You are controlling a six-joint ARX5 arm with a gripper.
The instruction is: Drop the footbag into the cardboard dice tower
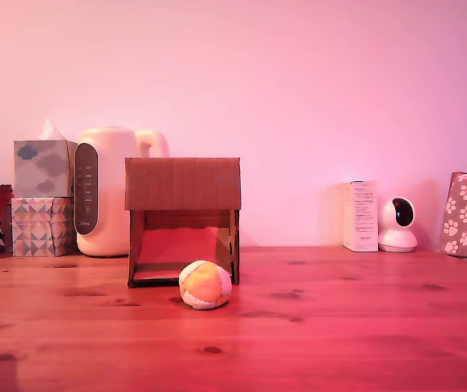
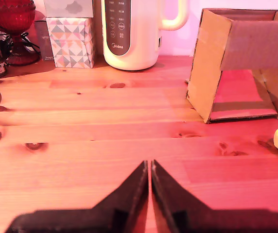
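On the wooden table [image 1: 340, 327] the footbag [image 1: 205, 284] lies just in front of the tower [image 1: 183, 220], near the right edge of its arch-like opening in the exterior view; the sloped floor inside shows bare. Behind the tower, on the exterior view's left, stands a cream kettle [image 1: 107, 192] beside two stacked tissue boxes [image 1: 44, 196]; a small white camera [image 1: 398, 224] sits well off to the right. The gripper [image 2: 149, 167] hovers over bare table, fingers pressed together, holding nothing, well apart from the footbag.

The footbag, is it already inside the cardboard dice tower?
No, the footbag lies on the table in front of the cardboard dice tower.
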